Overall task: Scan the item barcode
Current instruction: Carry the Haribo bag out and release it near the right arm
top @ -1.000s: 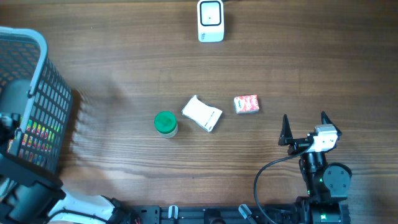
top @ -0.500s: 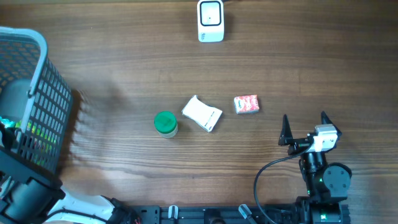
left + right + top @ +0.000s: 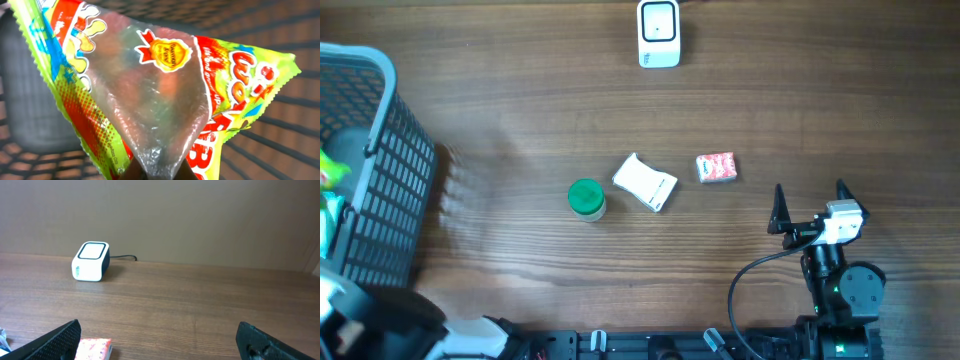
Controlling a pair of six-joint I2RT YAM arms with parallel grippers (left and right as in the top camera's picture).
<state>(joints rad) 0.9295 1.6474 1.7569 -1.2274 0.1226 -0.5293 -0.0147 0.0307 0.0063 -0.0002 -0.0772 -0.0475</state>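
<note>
Presently: wooden table (image 3: 520, 80); mesh basket (image 3: 380, 120) at its left edge, with the gummy bag (image 3: 150, 90) inside it, left gripper (image 3: 154, 175) pinched tight on the bag's clear end; scanner (image 3: 659, 33) at the far edge, well apart; right gripper (image 3: 809, 205) spread wide, empty

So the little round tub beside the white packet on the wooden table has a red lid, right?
No, the little round tub has a green lid, not red; the overhead view shows it. It is beside the white packet on the wooden table.
</note>
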